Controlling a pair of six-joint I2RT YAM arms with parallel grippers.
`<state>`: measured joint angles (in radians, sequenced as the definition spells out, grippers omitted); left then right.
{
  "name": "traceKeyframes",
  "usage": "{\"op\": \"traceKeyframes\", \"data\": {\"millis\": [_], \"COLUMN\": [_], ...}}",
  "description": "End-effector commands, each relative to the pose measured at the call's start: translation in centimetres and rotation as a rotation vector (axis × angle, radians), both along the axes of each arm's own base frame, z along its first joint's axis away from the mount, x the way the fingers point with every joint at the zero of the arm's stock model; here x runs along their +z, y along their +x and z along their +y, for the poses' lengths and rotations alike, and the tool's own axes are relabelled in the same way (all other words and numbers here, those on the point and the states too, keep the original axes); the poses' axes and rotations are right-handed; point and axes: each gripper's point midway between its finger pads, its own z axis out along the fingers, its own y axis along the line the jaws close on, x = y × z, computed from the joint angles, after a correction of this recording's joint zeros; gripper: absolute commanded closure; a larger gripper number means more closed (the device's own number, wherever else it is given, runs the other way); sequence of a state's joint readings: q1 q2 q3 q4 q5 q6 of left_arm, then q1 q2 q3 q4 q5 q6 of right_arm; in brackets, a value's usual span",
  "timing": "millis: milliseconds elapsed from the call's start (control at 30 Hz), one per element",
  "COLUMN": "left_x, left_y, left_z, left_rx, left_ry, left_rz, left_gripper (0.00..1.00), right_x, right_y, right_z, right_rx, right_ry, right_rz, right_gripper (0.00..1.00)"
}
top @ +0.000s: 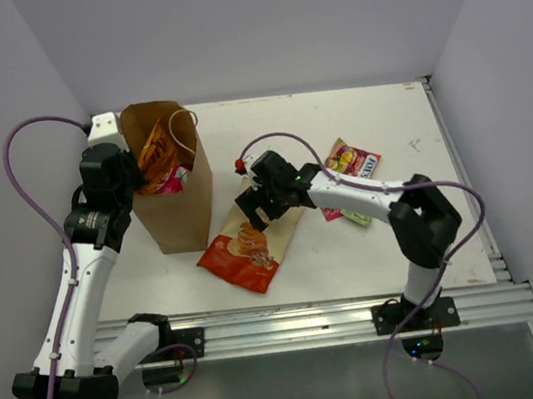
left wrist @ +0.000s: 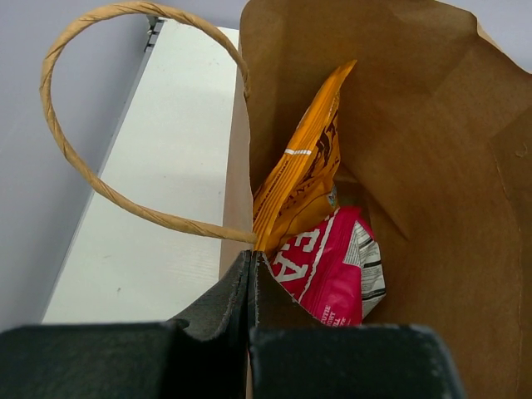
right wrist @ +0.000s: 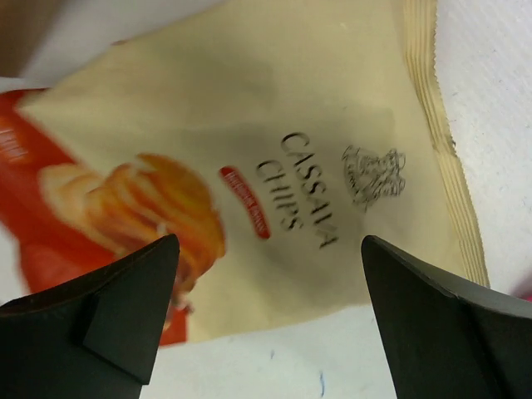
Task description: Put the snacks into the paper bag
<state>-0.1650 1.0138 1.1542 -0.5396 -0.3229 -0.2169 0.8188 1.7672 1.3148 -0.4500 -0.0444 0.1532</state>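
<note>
The tall brown paper bag (top: 184, 224) stands upright, its creased walls holding a glossy orange chip bag (left wrist: 307, 166) and a crinkly pink packet (left wrist: 332, 266). The left gripper (left wrist: 249, 259) pinches its rim. Beside it a flat red-and-cream chip bag (right wrist: 274, 150) lies under the right gripper (right wrist: 270, 241), jaws spread wide.

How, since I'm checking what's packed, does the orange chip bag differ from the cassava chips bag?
The orange chip bag stands on end inside the paper bag; the cassava chips bag lies on the table outside it. The orange chip bag is orange with dark print; the cassava chips bag is red and cream. The open right pincer hovers over the cassava chips bag, not the orange chip bag. Both are sealed snack packets.
</note>
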Motion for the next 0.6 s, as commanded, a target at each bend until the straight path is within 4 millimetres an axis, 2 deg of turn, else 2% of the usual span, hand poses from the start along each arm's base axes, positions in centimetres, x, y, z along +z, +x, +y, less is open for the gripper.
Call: {"op": "traceKeyframes", "data": {"millis": [0, 33, 67, 133, 233, 267, 333, 367, 400, 433, 500, 567], "left_x": [-0.1, 0.0, 0.0, 0.1, 0.3, 0.5, 0.5, 0.6, 0.6, 0.7, 0.5, 0.4], "left_y": [0.3, 0.3, 0.3, 0.2, 0.0, 0.0, -0.1, -0.2, -0.2, -0.2, -0.1, 0.1], "left_z": [-0.5, -0.6, -0.6, -0.5, -0.3, -0.2, 0.1, 0.2, 0.3, 0.4, 0.4, 0.3], "left_rx": [-0.028, -0.033, -0.034, -0.031, -0.021, -0.019, -0.009, -0.006, -0.002, 0.001, 0.003, -0.002], "left_ry": [-0.002, -0.004, -0.006, -0.004, 0.007, 0.010, 0.022, 0.026, 0.029, 0.032, 0.031, 0.029], "left_rz": [0.006, 0.004, 0.004, 0.004, 0.001, -0.004, -0.002, -0.006, -0.008, -0.009, -0.010, -0.008], "left_gripper": [1.00, 1.00, 1.00, 1.00, 1.00, 1.00, 1.00, 1.00, 1.00, 1.00, 1.00, 1.00], "right_x": [-0.7, -1.2, -3.4, -4.7, -8.2, -9.1, -11.6, -12.2, -12.8, -13.5, -14.0, -14.5], "right_y": [4.3, 5.1, 5.6, 6.6, 5.9, 5.4, 3.7, 3.1, 2.6, 1.9, 1.4, 1.1], "right_z": [0.2, 0.4, 0.0, -0.8, -2.1, -2.5, -3.8, -4.1, -4.5, -5.0, -5.4, -5.5], "right_rx": [-0.075, -0.089, -0.101, -0.123, -0.102, -0.096, -0.099, -0.100, -0.102, -0.107, -0.103, -0.098], "right_ry": [-0.057, -0.079, -0.136, -0.211, -0.315, -0.335, -0.378, -0.385, -0.394, -0.403, -0.418, -0.429], "right_rz": [-0.151, -0.165, -0.154, -0.187, -0.141, -0.119, -0.048, -0.028, -0.008, 0.014, 0.041, 0.060], "right_gripper": [0.04, 0.04, 0.04, 0.04, 0.04, 0.07, 0.27, 0.37, 0.63, 0.80, 0.88, 0.91]}}
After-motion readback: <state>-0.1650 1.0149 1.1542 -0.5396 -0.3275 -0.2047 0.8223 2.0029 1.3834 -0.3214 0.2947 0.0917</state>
